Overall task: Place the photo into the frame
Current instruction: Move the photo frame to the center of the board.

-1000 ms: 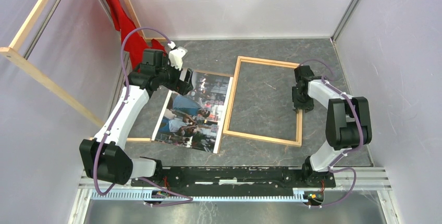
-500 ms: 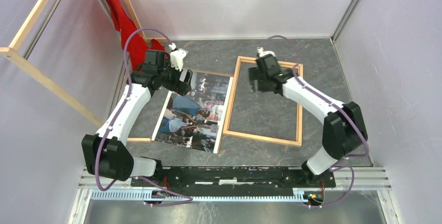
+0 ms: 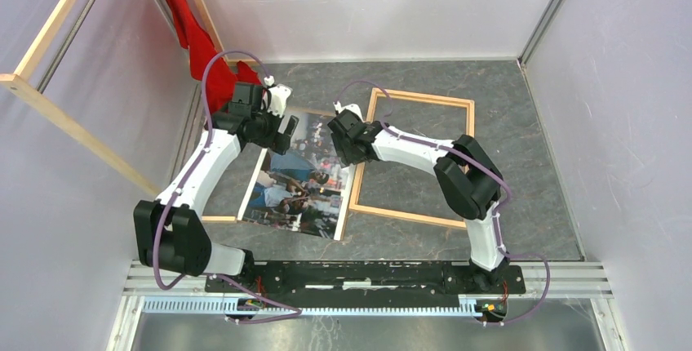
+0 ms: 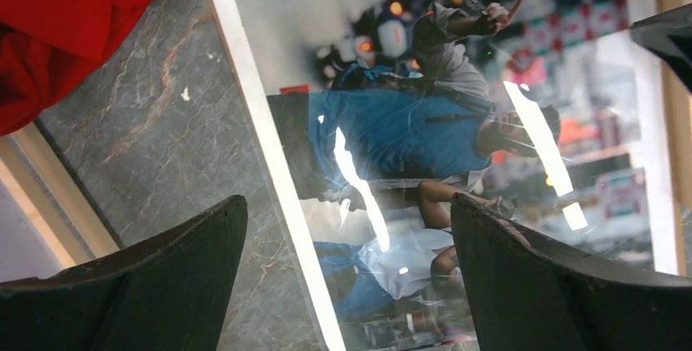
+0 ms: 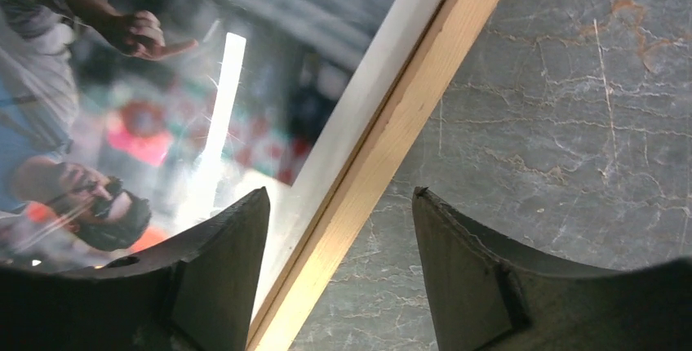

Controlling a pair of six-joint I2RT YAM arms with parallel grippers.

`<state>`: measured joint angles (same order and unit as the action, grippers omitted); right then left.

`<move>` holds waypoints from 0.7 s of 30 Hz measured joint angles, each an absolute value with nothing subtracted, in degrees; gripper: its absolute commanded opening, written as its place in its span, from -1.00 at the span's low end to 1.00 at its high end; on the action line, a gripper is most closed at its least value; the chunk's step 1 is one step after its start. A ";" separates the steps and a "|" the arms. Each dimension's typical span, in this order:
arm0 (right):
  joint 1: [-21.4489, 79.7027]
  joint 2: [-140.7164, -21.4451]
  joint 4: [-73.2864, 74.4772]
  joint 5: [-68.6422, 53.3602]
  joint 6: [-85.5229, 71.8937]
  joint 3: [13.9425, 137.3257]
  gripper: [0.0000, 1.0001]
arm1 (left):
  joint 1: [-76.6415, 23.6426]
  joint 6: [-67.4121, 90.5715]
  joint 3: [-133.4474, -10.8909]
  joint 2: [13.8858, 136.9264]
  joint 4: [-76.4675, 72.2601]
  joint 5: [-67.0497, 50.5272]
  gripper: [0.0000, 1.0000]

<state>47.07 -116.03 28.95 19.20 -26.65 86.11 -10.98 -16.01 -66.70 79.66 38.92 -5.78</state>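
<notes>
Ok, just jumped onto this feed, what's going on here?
Both arms are at the photo, which lies flat to the left of the frame, not yet inside it. The left gripper hangs open over its far left edge. The right gripper, open too, straddles its right edge. Neither holds anything.

Legible text, labels, numbers: none; signage inside the glossy rectangular colour photo print (image 4: pixel 424 122) is too blurred to read

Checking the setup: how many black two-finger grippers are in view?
2. The left gripper hangs over the left edge of the rectangular colour photo print; the right gripper over its right edge.
</notes>
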 measured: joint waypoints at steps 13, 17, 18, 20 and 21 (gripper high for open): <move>47.62 -115.81 27.31 24.84 -26.70 79.96 0.02 | -10.13 -19.59 -64.07 79.66 38.68 2.39 1.00; 47.53 -113.30 24.25 24.91 -26.72 75.53 -0.11 | -8.60 -21.32 -63.35 79.66 38.57 4.34 1.00; 47.51 -112.81 23.86 24.97 -26.72 74.74 -0.15 | -8.03 -21.80 -63.35 79.66 38.48 4.62 1.00; 47.44 -111.74 23.24 25.08 -26.74 73.12 -0.23 | -6.90 -22.46 -63.31 79.66 37.95 5.54 1.00; 47.37 -111.04 23.16 25.19 -26.79 72.12 -0.28 | -6.48 -22.68 -63.20 79.66 37.50 5.93 1.00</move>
